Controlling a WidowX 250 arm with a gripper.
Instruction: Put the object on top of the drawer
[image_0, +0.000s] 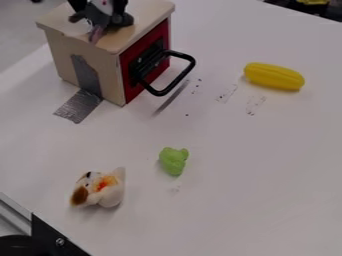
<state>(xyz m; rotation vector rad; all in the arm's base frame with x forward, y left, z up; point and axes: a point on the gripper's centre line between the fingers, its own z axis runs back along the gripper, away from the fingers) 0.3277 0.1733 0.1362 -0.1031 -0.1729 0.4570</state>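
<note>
Since the grey plush toy (120, 20) rests on the red-fronted wooden drawer (112, 70), only withdrawal seems outstanding; black gripper (100, 9) closure cannot be determined.

The gripper (100, 5) is at a grey toy (103, 19) atop the wooden drawer box (110, 70)

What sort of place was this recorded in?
Probably a robotics lab or test bench: a wooden drawer box is held to a white table by silver tape, and a yellow toy and green toy lie nearby.
</note>
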